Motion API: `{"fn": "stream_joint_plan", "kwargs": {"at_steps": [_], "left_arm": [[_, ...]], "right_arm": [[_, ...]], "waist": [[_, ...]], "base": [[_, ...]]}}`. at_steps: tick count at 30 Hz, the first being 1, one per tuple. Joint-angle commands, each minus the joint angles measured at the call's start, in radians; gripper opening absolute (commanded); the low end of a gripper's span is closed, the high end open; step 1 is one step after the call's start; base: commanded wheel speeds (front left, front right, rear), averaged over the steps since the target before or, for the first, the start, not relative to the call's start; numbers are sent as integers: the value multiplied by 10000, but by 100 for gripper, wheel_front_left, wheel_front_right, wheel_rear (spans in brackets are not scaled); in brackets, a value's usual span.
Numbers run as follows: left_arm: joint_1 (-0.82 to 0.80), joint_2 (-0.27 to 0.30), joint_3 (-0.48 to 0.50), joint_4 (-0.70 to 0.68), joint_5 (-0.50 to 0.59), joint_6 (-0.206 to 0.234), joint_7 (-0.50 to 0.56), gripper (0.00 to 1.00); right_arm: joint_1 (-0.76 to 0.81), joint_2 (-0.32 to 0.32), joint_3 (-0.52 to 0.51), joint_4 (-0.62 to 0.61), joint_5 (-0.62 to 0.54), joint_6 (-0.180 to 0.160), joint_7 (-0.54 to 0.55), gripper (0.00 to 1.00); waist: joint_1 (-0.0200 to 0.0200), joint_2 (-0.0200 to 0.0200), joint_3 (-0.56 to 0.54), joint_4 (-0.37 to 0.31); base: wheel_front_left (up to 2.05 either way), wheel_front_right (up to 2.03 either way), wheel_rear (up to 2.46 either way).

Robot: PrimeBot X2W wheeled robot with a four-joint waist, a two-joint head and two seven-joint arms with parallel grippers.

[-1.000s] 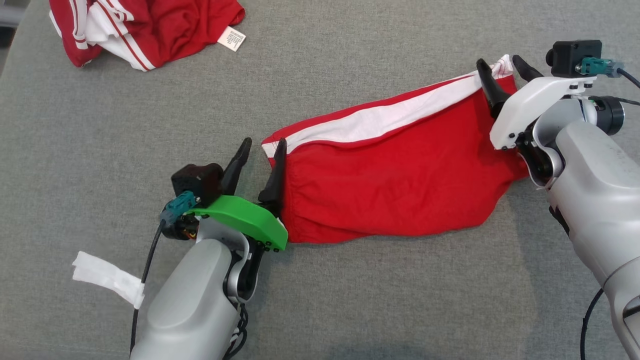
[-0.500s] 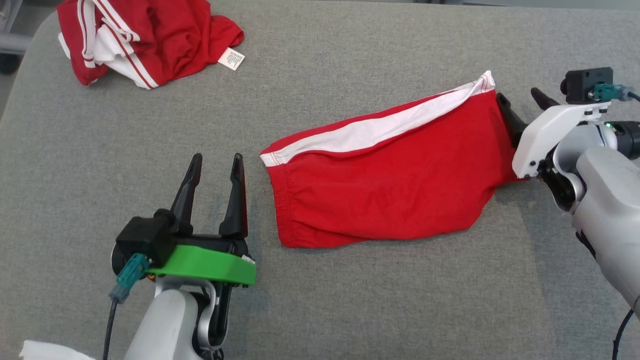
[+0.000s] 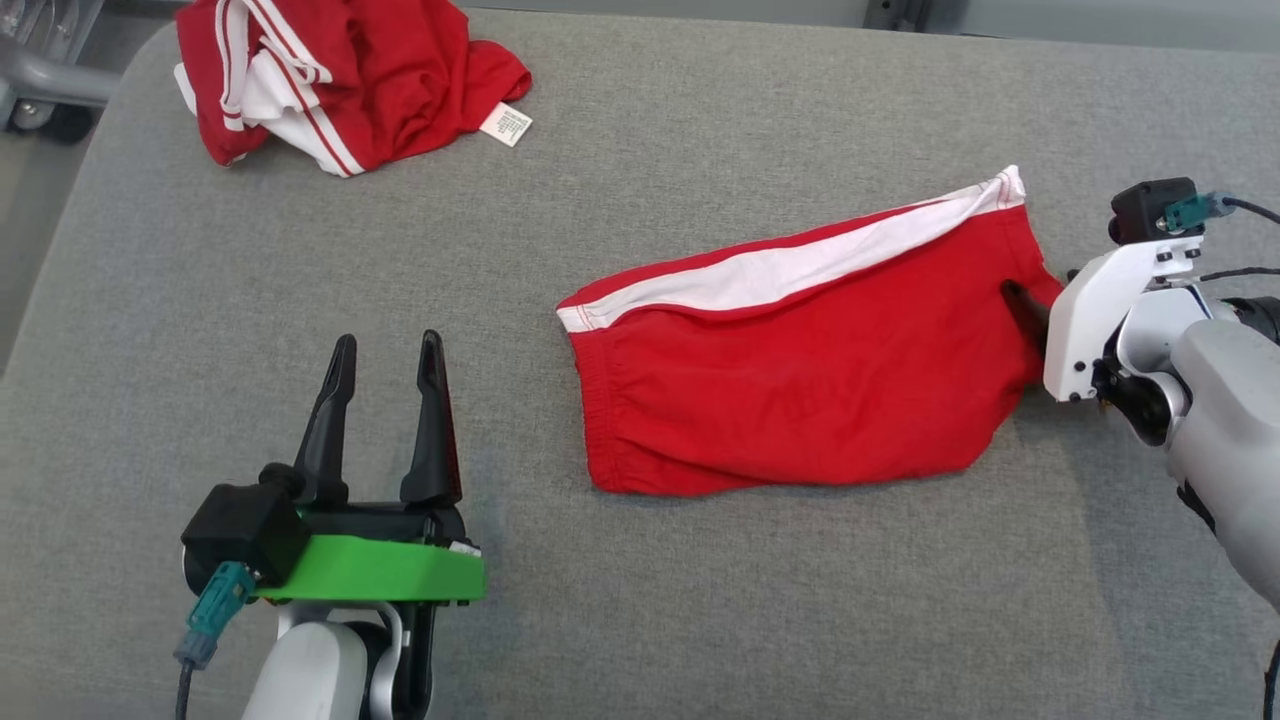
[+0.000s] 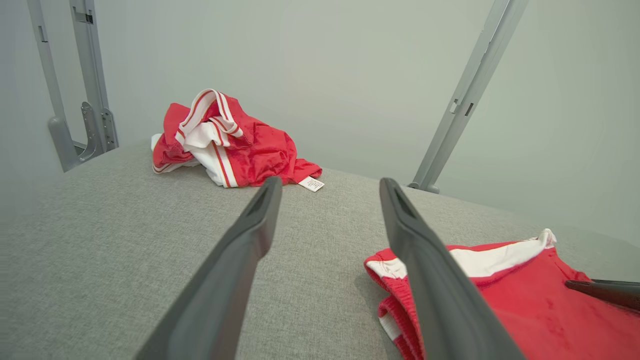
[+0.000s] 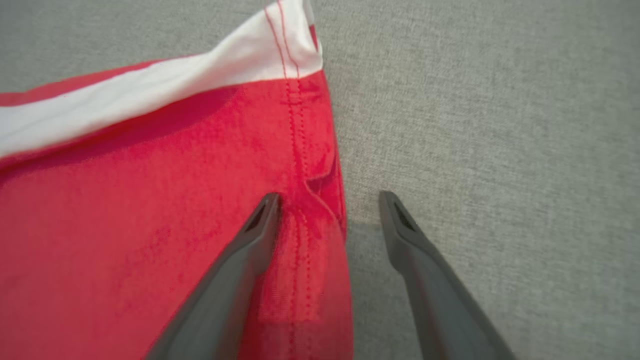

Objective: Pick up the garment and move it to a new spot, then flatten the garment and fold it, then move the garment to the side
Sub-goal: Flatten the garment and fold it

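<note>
Head view, right of centre on the gray padded top [image 3: 700,620]: red garment [image 3: 800,410] with a white stripe, spread flat, well apart from a crumpled red heap [image 3: 350,90] at the far left. Looks light, soft and limp; likely sags and bunches if lifted at one point, so best pinched at both ends, through stitched hem and waistband. Left gripper [image 3: 388,338]: fingers apart, empty, near the waistband end, not touching. Right gripper [image 5: 328,196]: fingers apart, straddling the hem edge, not clamped.
</note>
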Motion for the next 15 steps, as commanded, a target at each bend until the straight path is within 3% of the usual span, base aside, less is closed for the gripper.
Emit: {"fn": "stream_joint_plan", "kwargs": {"at_steps": [1, 4, 5, 6, 7, 9, 15], "left_arm": [[95, -1, 54, -33, 7, -35, -2, 100], [151, -25, 143, -51, -26, -48, -3, 100], [167, -31, 180, -64, -36, -50, -3, 100], [175, -37, 209, -76, -42, -54, -3, 100], [197, -37, 241, -78, -44, -57, -3, 100], [234, -39, 306, -75, -44, -53, -3, 100], [351, -50, 399, -121, 95, -78, -3, 100]], "right_arm": [[-4, -9, 99, 183, 78, -6, 244, 100], [-6, 104, 250, 412, 279, 0, 888, 100], [11, 134, 315, 420, 338, 0, 1047, 89], [38, 169, 365, 418, 416, 0, 1197, 47], [46, 170, 415, 416, 457, 3, 1302, 37], [-3, 97, 469, 395, 511, 1, 1269, 0], [-159, -105, 517, 255, 661, -12, 912, 0]], "waist": [[0, 0, 80, 219], [0, 0, 89, 341], [0, 0, 81, 363], [0, 0, 67, 377], [0, 0, 45, 379], [0, 0, -15, 350], [0, 0, -243, 21]], "base": [[0, 0, 0], [0, 0, 0], [0, 0, 0], [0, 0, 0], [0, 0, 0], [0, 0, 0], [0, 0, 0]]}}
